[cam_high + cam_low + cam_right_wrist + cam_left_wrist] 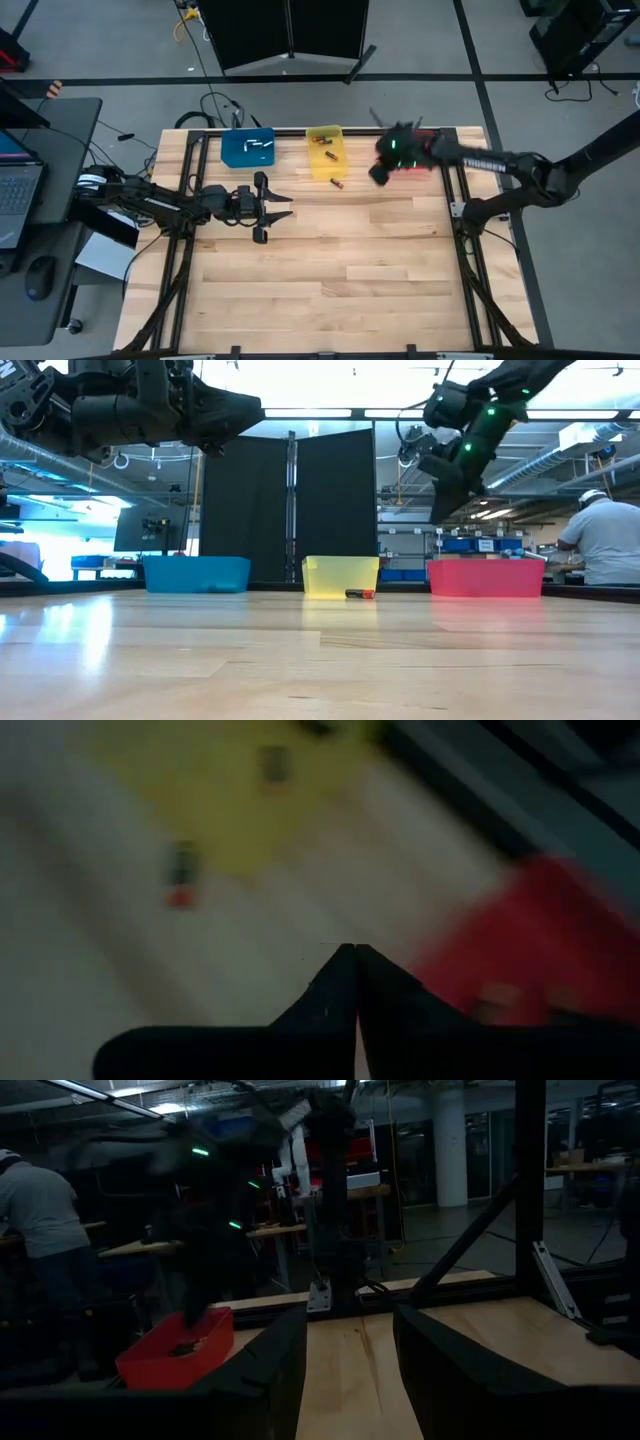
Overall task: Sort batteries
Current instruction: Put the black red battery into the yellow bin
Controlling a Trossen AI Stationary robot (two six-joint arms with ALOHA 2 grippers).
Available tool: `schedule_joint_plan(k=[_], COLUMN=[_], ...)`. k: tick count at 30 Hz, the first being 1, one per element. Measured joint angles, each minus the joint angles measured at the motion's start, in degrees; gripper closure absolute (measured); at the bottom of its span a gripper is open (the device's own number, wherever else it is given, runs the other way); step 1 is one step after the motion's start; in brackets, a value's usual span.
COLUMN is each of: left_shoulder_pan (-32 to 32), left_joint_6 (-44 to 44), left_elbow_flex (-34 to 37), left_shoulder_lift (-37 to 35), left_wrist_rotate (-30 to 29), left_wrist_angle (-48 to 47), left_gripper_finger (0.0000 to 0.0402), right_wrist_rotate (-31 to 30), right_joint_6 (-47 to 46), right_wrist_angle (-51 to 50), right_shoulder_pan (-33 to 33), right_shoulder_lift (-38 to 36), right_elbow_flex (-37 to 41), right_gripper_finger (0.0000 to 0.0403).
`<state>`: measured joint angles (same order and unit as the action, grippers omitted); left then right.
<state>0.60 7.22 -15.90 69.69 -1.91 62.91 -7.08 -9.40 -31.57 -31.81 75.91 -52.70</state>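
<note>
Battery (337, 184) alone on bench, upper centre, just below yellow bin (325, 150). Right gripper (356, 982) pressed together, empty, above red bin (486, 577): spread before descending. Left gripper (276, 207) spread, idle centre-left.

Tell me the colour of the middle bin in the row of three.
Yellow. The middle bin shows best in the low view, between a blue and a red one.

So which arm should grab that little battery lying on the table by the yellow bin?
Probably the right. Its gripper hangs above and to the right of the loose battery, fingers shut and empty. The left gripper is open but farther away.
</note>
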Motion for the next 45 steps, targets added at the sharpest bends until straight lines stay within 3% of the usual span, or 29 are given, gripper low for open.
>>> schedule_joint_plan(k=[4, 8, 18, 28, 40, 45], left_shoulder_pan=[0.0, 0.0, 0.0, 0.0, 0.0, 0.0], left_joint_6=[0.0, 0.0, 0.1, 0.2, 0.2, 0.2], left_elbow_flex=[0.0, 0.0, 0.0, 0.0, 0.0, 0.0], left_shoulder_lift=[0.0, 0.0, 0.0, 0.0, 0.0, 0.0], left_wrist_rotate=[0.0, 0.0, 0.0, -0.2, -0.5, -0.6], left_wrist_angle=[-0.1, -0.3, -1.0, -1.5, -1.6, -1.6], left_gripper_finger=[0.0241, 0.0241, 0.0241, 0.0241, 0.0241, 0.0241], right_wrist_rotate=[0.5, 0.9, -4.6, -6.0, -5.3, -5.7], right_joint_6=[-4.8, -8.3, -8.1, -7.0, -3.9, -3.9], right_wrist_angle=[17.7, 33.8, 55.2, 63.2, 64.6, 65.2], right_shoulder_pan=[9.5, 16.0, 18.8, 17.3, 17.2, 16.8], right_shoulder_lift=[-1.2, 2.1, 16.6, 25.7, 33.5, 35.3], right_elbow_flex=[10.7, 17.2, 18.9, 18.9, 13.2, 12.1], right_gripper_finger=[0.0393, 0.0363, 0.0291, 0.0242, 0.0251, 0.0278])
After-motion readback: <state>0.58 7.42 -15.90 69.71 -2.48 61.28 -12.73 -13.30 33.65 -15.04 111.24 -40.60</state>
